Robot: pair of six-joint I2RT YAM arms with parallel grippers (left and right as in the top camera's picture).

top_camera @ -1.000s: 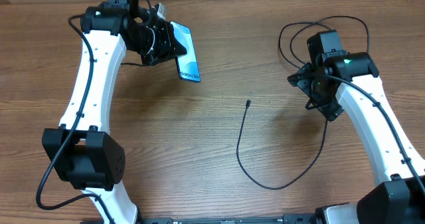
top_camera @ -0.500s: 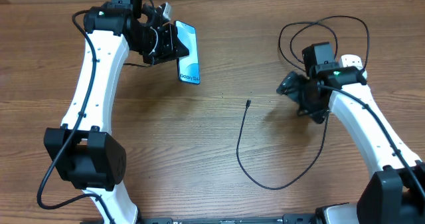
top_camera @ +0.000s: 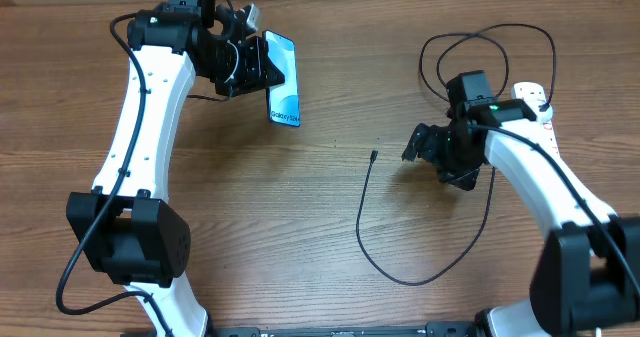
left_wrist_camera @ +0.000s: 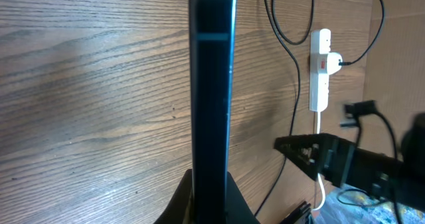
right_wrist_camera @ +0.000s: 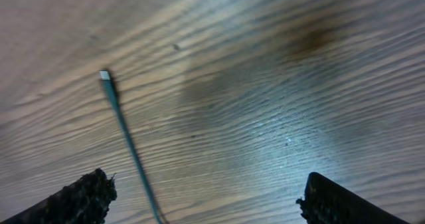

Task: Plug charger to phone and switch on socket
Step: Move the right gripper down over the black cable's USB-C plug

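Left pincer (top_camera: 243, 65) clamps phone (top_camera: 283, 92), far left. Right pincer (top_camera: 412, 145) wide, empty, near charger tip (top_camera: 373, 157). Step: tip pickup. Next: lower, pinch connector.

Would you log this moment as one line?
left gripper: shut on phone | right gripper: open, near charger tip | charger tip: not in phone

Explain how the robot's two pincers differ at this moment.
The left pincer is shut on the phone, while the right pincer stands open and holds nothing. The left pincer sits toward the far left of the table, whereas the right pincer hangs on the right side, near the free tip of the charger without touching it. Both are black, two-fingered, and mounted on white arms.
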